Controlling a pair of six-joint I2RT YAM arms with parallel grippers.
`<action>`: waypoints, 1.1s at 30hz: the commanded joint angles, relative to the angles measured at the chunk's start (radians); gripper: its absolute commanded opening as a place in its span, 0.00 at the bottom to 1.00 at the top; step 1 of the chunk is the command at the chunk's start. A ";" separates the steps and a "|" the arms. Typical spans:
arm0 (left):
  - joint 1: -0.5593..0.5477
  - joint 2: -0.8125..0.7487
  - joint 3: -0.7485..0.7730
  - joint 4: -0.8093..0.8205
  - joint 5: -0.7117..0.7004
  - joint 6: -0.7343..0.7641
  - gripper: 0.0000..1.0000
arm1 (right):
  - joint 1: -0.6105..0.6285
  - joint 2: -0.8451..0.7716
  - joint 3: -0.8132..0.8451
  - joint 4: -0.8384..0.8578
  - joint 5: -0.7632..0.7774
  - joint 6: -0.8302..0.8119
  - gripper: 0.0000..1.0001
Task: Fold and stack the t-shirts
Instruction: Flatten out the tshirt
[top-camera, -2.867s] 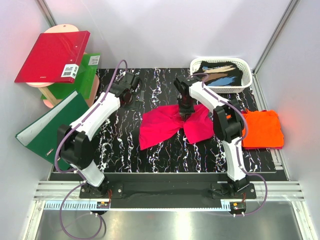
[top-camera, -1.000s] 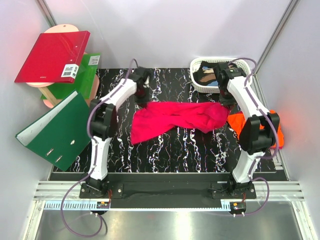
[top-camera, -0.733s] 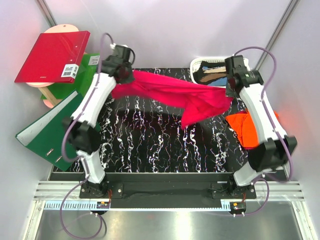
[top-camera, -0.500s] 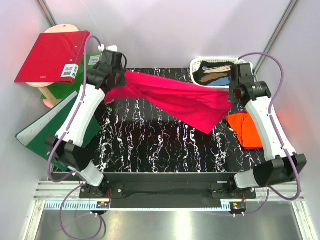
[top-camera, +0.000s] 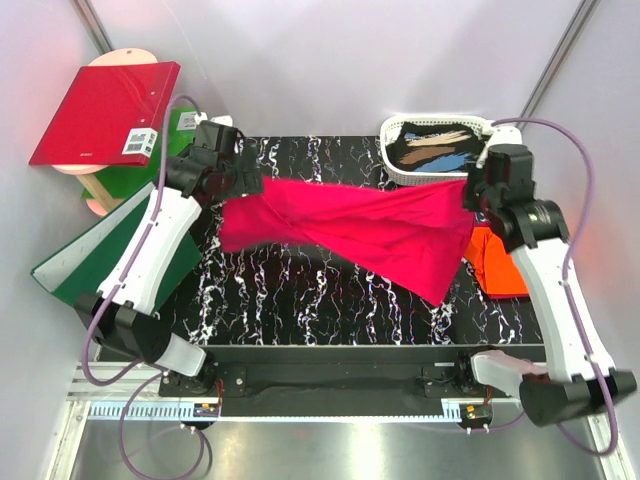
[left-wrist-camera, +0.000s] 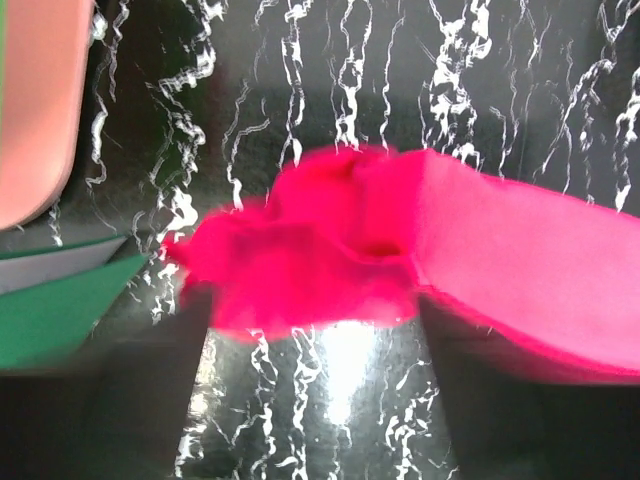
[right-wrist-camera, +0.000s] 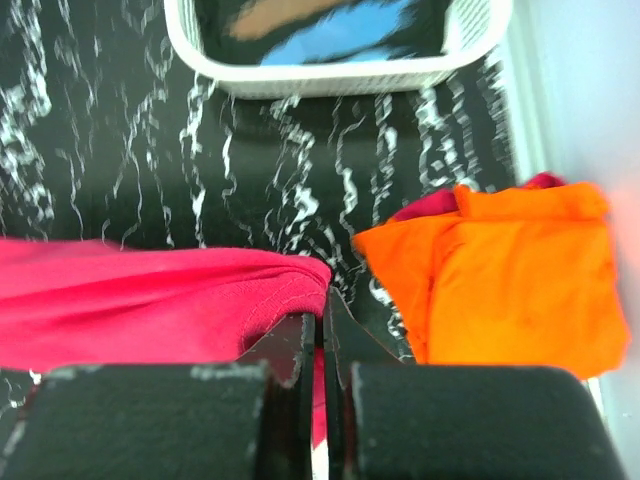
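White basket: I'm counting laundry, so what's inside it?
Inside the white basket lies dark cloth with tan and blue patches; whatever is beneath it is covered.

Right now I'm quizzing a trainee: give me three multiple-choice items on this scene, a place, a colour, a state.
1. Where on the table does the orange shirt lie? A left side B right side C middle
2. The shirt stretched in the air is: A pink B orange C white
3. The right gripper is: A wide open B shut on nothing C shut on the pink shirt
Key: B, it lies by the right edge; A, plainly pink; C, cloth pinched between closed fingers.
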 joint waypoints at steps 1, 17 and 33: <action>0.006 0.072 -0.014 0.004 0.014 0.030 0.99 | -0.004 0.132 0.008 0.037 -0.085 0.007 0.00; 0.006 0.229 -0.001 -0.009 0.099 0.013 0.99 | -0.004 0.434 0.084 -0.016 -0.197 0.058 0.00; 0.008 0.560 0.027 0.024 0.146 0.021 0.66 | -0.004 0.478 0.092 -0.018 -0.217 0.039 0.00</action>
